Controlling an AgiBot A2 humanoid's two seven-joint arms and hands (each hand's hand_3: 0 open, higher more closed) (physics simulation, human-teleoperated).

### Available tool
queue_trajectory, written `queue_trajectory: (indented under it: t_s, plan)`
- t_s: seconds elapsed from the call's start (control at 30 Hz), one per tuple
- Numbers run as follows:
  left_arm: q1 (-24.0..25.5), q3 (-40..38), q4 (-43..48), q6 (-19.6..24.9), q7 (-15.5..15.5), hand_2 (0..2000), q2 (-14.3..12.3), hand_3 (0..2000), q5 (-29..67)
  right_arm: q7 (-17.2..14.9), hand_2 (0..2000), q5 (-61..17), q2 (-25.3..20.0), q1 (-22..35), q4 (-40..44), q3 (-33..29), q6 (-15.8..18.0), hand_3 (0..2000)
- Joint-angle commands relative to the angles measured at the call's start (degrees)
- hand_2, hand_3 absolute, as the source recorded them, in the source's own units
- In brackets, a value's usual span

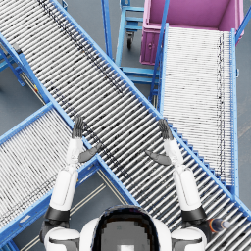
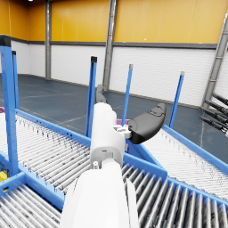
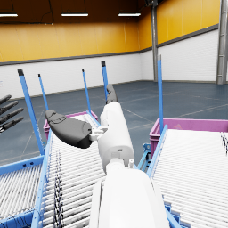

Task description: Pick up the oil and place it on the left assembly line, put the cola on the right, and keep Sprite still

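Note:
Both hands hover over the long diagonal roller conveyor [image 1: 112, 108], apart from each other and holding nothing. My left hand [image 1: 81, 142] has its fingers stretched out and thumb spread; the left wrist view shows it [image 2: 142, 124] empty. My right hand [image 1: 164, 144] mirrors it and is also empty in the right wrist view [image 3: 75, 127]. A small dark bottle [image 1: 219, 225] with an orange band lies on the rollers by my right shoulder, at the picture's bottom right. I cannot tell which drink it is. No other bottle shows.
A side conveyor [image 1: 29, 152] branches off at the lower left. Another conveyor [image 1: 198, 88] runs up the right side to a purple bin [image 1: 196, 14]. Blue rails and upright posts [image 2: 91, 95] edge the lines.

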State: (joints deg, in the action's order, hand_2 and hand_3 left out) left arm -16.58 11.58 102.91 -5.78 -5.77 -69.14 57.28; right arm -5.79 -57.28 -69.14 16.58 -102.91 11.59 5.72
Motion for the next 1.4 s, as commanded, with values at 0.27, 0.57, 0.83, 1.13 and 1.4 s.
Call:
queue_trajectory:
  t_s: [0.27, 0.57, 0.83, 1.13, 1.4]
  plan:
    - [0.0, 0.0, 0.0, 0.0, 0.0, 0, 0.0, 0, 0.0, 0.0, 0, 0.0, 0.0, 0.0, 0.0, 0.0, 0.0, 0]
    - [0.0, 0.0, 0.0, 0.0, 0.0, 0, 0.0, 0, 0.0, 0.0, 0, 0.0, 0.0, 0.0, 0.0, 0.0, 0.0, 0]
    - [0.0, 0.0, 0.0, 0.0, 0.0, 0, 0.0, 0, 0.0, 0.0, 0, 0.0, 0.0, 0.0, 0.0, 0.0, 0.0, 0]
    - [0.0, 0.0, 0.0, 0.0, 0.0, 0, 0.0, 0, 0.0, 0.0, 0, 0.0, 0.0, 0.0, 0.0, 0.0, 0.0, 0]
    - [0.0, 0.0, 0.0, 0.0, 0.0, 0, 0.0, 0, 0.0, 0.0, 0, 0.0, 0.0, 0.0, 0.0, 0.0, 0.0, 0]
